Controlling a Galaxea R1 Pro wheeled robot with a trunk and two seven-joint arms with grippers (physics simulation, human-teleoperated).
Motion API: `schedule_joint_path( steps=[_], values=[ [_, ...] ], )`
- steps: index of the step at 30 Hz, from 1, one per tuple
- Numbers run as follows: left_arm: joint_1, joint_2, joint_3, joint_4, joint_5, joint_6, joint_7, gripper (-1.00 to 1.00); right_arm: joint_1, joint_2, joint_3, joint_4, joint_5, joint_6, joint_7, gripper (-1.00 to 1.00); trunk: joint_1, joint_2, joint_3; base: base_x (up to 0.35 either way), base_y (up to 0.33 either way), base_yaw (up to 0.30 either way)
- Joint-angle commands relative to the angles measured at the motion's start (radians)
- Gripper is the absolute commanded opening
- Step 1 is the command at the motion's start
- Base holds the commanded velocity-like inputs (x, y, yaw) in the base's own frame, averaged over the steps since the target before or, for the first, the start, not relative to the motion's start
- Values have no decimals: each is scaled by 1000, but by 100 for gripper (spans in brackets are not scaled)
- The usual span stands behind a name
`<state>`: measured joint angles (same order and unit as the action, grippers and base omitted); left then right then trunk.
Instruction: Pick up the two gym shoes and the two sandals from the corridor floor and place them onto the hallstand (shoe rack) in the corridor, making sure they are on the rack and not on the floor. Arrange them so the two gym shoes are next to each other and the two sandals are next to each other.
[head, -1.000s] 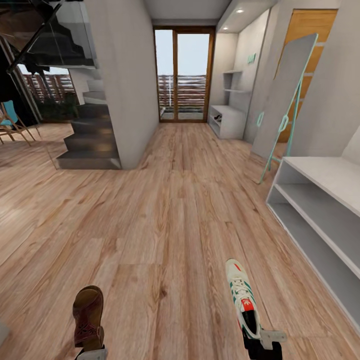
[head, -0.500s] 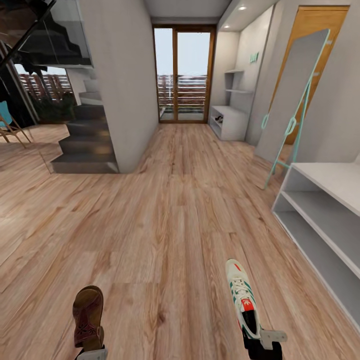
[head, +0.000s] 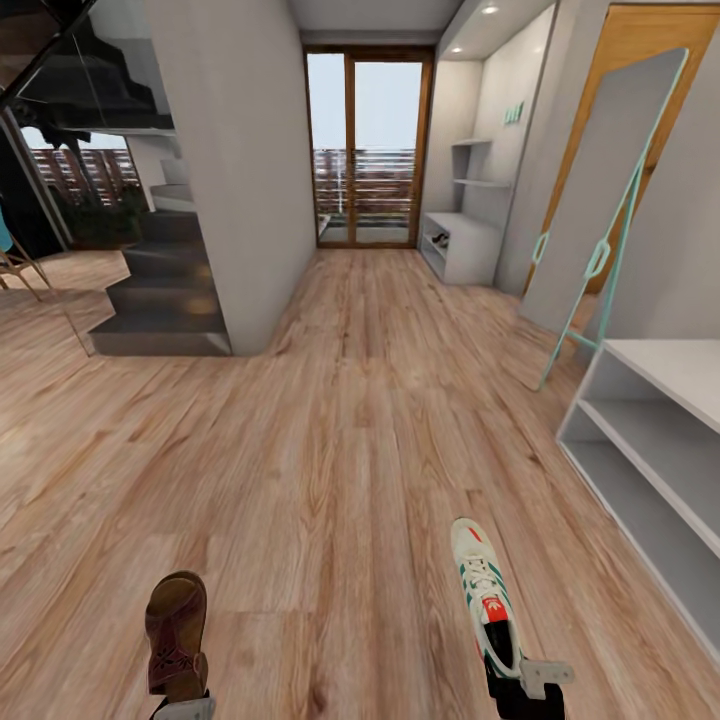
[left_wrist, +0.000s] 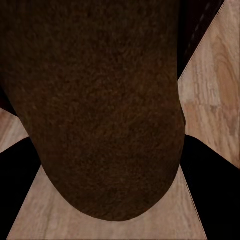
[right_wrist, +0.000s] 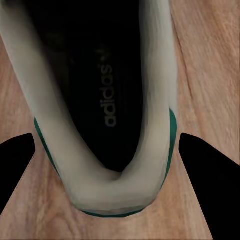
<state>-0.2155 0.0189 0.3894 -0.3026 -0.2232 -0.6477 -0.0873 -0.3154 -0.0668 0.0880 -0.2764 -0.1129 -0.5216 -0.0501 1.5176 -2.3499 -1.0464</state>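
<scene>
Your left gripper (head: 185, 706) holds 1 brown sandal (head: 176, 632) by its heel, above the corridor floor (head: 330, 450). Your right gripper (head: 522, 690) grips 1 gym shoe (head: 485, 595) at the heel, toe pointing ahead. The hallstand (head: 655, 450) stands at your right, well apart from both.

A dark staircase (head: 165, 290) stands left, a teal-framed leaning mirror (head: 600, 190) right, glass doors (head: 365, 150) ahead.
</scene>
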Motion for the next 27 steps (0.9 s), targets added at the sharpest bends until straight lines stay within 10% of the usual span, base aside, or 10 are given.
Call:
schedule_joint_path(
  steps=[1,27],
  values=[
    [-1,0,8,0,-2,-3,-9,-100,-1,-1,9,0,-10,-3,-4,-100,0,0,-1,337,0,0],
    [-1,-1,9,0,-2,-3,-9,-100,-1,-1,9,0,-8,-4,-5,-100,0,0,-1,337,0,0]
  ],
)
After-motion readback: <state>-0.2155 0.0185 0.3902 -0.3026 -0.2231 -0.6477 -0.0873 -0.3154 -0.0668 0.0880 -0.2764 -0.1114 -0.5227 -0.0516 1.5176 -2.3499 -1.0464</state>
